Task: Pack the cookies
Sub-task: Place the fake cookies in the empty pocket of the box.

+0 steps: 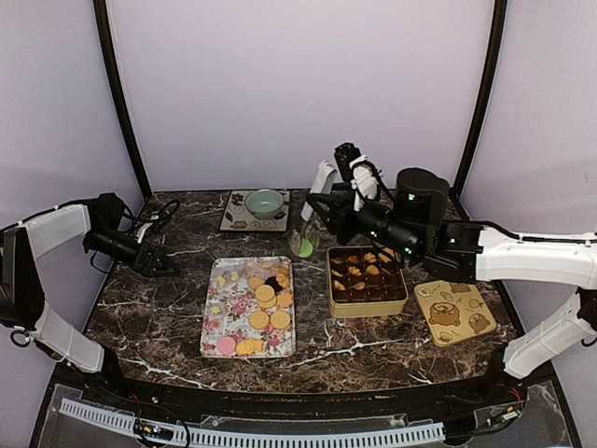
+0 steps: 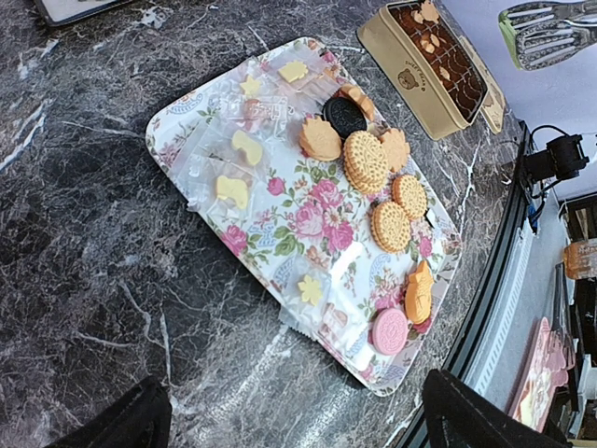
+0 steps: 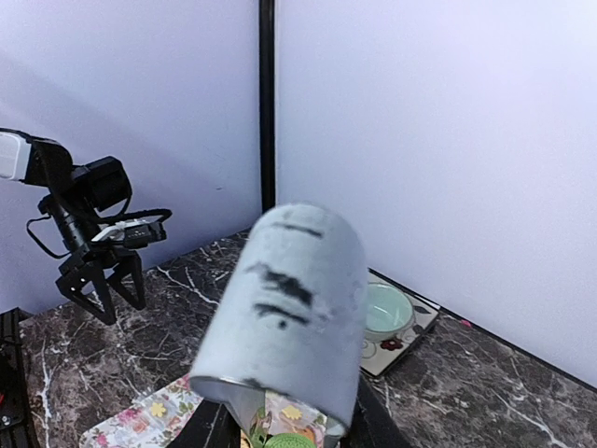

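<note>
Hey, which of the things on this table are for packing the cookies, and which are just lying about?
For the job: cookies, tray, tin, lid, tongs.
Lying about: bowl, mat under it.
</note>
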`<state>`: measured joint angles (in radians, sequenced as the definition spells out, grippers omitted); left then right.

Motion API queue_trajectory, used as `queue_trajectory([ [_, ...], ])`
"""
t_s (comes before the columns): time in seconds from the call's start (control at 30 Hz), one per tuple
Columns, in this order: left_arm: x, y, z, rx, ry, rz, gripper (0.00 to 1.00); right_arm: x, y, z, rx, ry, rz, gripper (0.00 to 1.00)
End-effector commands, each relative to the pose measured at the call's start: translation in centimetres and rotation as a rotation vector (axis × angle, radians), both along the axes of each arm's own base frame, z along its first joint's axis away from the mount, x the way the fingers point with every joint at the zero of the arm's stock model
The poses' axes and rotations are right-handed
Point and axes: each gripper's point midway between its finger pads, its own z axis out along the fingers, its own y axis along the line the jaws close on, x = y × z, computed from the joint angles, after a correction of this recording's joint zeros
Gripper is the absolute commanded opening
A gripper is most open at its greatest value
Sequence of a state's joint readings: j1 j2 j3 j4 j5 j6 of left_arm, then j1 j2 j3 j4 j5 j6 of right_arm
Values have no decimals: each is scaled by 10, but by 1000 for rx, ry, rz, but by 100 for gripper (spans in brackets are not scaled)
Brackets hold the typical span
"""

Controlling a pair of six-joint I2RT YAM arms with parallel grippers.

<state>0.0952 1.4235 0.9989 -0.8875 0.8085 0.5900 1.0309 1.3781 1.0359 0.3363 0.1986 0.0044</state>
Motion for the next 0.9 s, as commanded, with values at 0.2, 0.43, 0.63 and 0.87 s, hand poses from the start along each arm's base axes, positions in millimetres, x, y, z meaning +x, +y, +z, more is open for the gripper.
queue_trajectory([
  [0.2,3,-2,4,-11,-7,-5,96,20,-125,-62,-107,74,-314,30],
  [0.43,4,-2,5,-14,-5,-2,96,25,-147,-77,-118,94,-365,30],
  [0.63,4,-2,5,-10,-7,-3,96,29,-144,-79,-115,102,-355,30],
  [0.87,5,-1,6,-4,-9,-4,96,31,-143,-82,-103,109,-357,38],
])
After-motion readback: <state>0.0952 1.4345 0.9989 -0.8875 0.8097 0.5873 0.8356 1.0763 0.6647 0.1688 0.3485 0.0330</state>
